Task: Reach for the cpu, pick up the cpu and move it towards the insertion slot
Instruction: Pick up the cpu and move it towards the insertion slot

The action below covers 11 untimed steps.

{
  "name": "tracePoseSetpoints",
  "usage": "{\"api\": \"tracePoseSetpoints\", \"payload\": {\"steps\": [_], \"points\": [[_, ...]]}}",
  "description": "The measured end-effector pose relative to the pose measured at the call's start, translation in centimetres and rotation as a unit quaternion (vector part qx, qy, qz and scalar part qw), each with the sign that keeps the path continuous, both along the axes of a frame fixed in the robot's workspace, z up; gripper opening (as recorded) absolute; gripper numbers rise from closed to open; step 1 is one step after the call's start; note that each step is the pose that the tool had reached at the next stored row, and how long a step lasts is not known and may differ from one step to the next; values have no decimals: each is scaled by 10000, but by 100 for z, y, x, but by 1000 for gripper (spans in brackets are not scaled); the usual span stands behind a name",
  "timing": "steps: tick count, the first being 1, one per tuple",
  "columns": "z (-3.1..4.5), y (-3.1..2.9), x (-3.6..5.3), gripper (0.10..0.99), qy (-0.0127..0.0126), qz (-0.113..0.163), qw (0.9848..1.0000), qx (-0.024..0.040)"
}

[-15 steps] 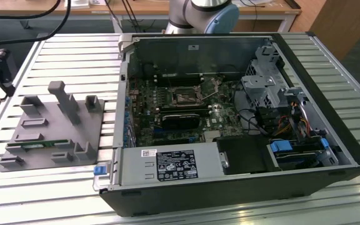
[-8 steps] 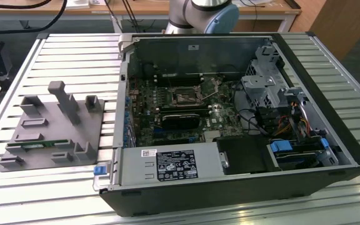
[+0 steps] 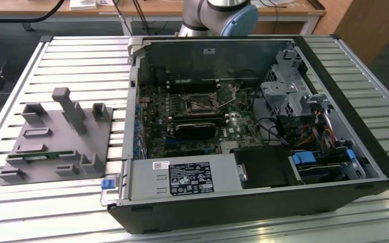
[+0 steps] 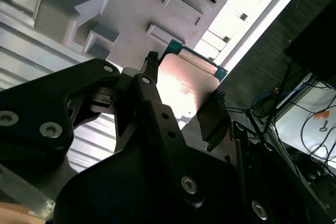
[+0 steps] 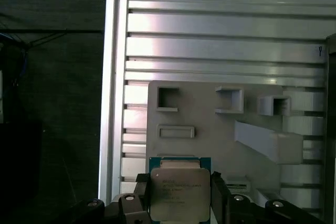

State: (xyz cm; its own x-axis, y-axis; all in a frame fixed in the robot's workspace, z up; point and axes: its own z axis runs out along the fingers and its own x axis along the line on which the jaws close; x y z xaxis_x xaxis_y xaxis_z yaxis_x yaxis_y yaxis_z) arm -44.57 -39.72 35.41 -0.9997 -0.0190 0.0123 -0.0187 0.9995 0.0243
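Note:
The cpu (image 5: pixel 178 192), a flat square chip with a silver top and green rim, sits between the two black fingers of my gripper (image 5: pixel 179 199), which is shut on its opposite edges. In the second wrist view the cpu (image 4: pixel 185 83) is also clamped in the gripper (image 4: pixel 184 92), held well above the grey fixture (image 4: pixel 131 19). The insertion slot (image 3: pixel 200 105), a dark square socket with a metal frame, lies on the motherboard inside the open computer case (image 3: pixel 356 101).
The grey fixture (image 3: pixel 52 139) with upright posts stands on the slatted metal table (image 3: pixel 79 50), holding a green memory stick (image 3: pixel 39 157). A black heatsink block (image 3: pixel 194 130) sits beside the socket. Drive cages and cables (image 3: pixel 296 111) crowd the case towards the exterior view's right.

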Motion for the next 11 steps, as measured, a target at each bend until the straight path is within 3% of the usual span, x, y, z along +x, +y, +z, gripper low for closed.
{"api": "tracePoseSetpoints", "payload": {"steps": [11], "points": [[330,5,0,545,0,0,10000,-1]]}}
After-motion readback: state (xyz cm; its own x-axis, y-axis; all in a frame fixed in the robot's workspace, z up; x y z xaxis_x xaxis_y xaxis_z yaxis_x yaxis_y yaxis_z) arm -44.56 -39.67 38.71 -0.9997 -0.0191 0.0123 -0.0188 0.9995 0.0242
